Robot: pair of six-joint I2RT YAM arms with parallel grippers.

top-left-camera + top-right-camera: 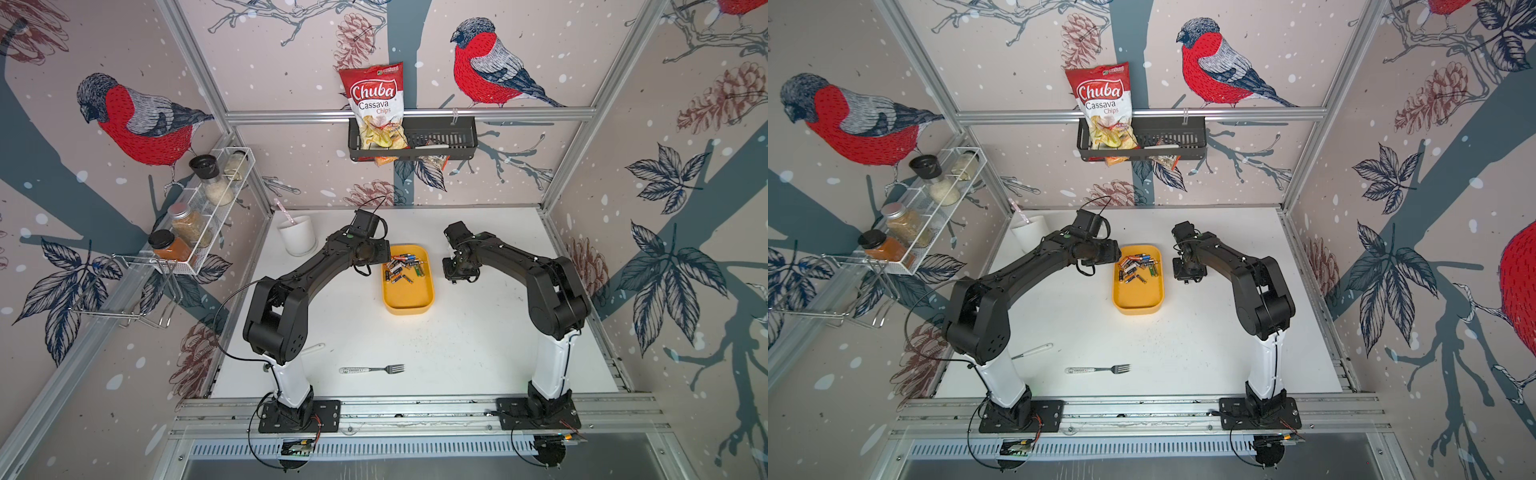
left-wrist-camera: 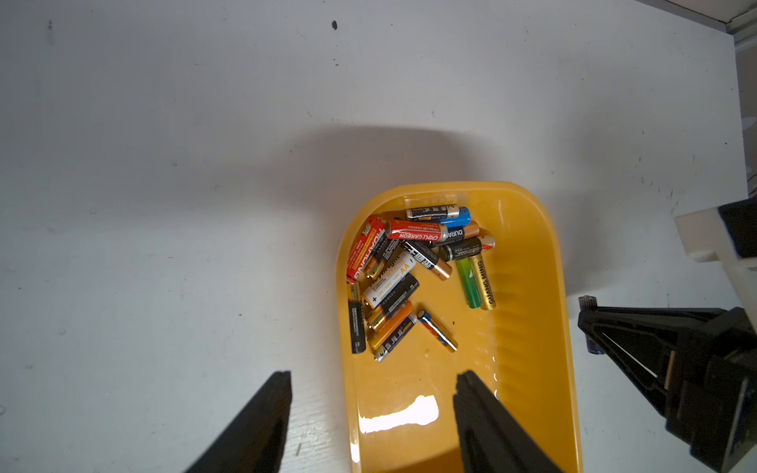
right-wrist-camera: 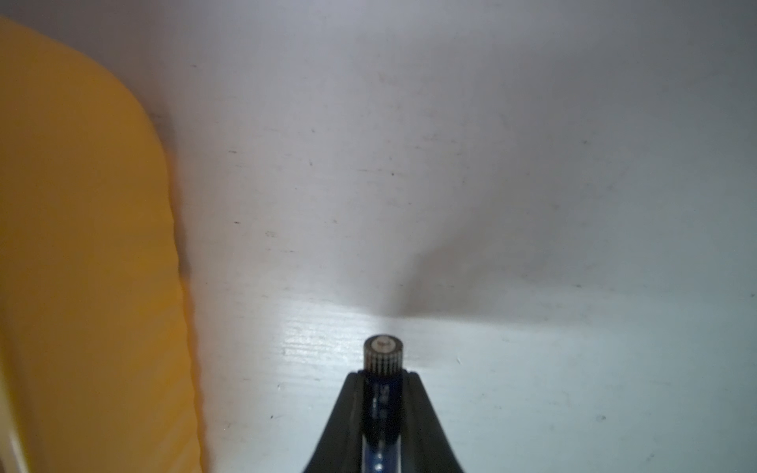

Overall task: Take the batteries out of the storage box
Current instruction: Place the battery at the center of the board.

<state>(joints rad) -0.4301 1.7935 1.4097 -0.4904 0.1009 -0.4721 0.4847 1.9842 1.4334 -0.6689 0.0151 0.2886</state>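
Blue battery (image 3: pixel 383 360) is clamped in right gripper (image 3: pixel 383 374), outside yellow storage box (image 3: pixel 82 245); set-down on table (image 3: pixel 491 164) is judged next. Left gripper (image 2: pixel 373 376) is held open over piled batteries (image 2: pixel 409 270).

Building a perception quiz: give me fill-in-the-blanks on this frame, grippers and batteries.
The right gripper is shut on a blue ____ outside the yellow storage box.
The left gripper hangs ____ over the batteries in the box.
Tines toward the right arm's side, a ____ lies on the table.
Missing: battery; open; fork.
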